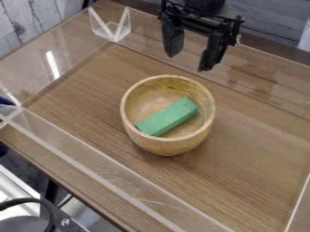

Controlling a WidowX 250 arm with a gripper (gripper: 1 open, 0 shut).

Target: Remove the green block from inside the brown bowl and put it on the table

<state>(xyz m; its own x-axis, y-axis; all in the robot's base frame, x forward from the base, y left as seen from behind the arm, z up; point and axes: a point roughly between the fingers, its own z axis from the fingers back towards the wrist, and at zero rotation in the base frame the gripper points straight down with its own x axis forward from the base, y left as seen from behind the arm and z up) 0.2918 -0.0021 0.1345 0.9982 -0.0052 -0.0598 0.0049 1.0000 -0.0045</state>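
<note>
A round light-brown wooden bowl (169,114) stands on the wood-grain table (248,154), near its middle. Inside it lies the green block (166,118), a flat bar resting slanted across the bowl's bottom. My black gripper (194,50) hangs above the table behind the bowl, pointing down. Its two fingers stand wide apart with nothing between them, and it touches neither bowl nor block.
Low clear acrylic walls (67,149) run around the table's edges, with a corner piece (111,27) at the back left. Bare tabletop lies to the right and left of the bowl.
</note>
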